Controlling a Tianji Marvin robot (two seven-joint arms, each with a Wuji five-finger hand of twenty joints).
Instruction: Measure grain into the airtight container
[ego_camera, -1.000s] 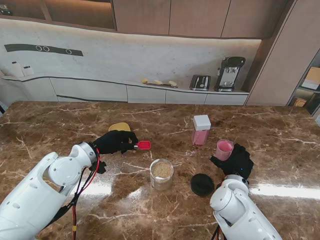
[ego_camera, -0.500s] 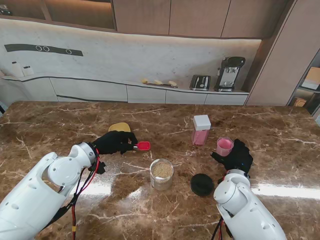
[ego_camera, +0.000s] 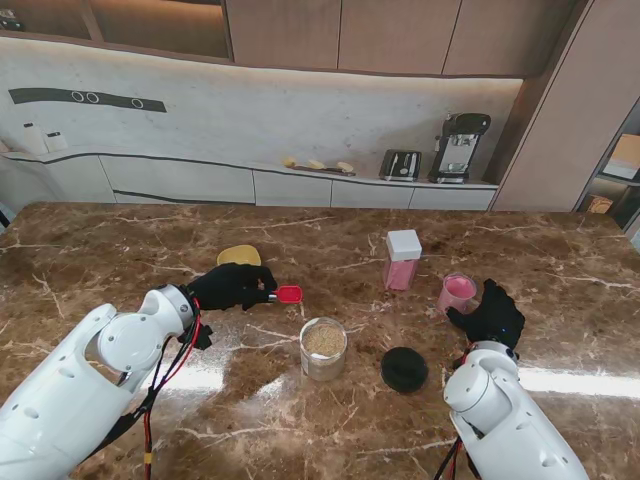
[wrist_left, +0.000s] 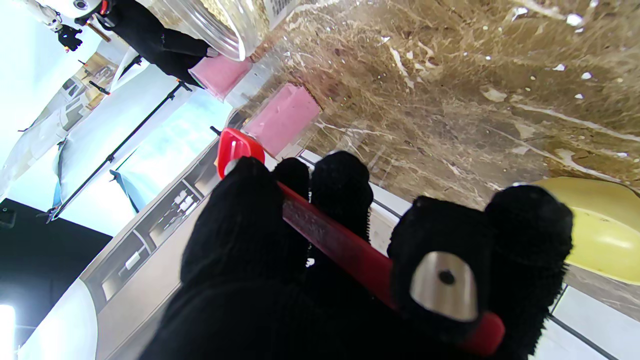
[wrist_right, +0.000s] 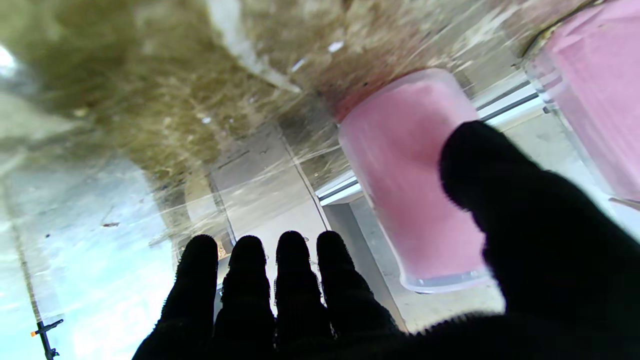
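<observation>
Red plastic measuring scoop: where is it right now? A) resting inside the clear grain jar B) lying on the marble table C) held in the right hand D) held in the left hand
D: the left hand has its black-gloved fingers closed around the handle of the red plastic measuring scoop, clear in the left wrist view.

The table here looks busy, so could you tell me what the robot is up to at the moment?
The left hand holds a red measuring scoop above the marble table, just beyond an open jar of grain whose black lid lies beside it. The right hand is open beside a small pink cup, not gripping it. A white-lidded pink container stands farther back, and a yellow dish sits behind the left hand.
</observation>
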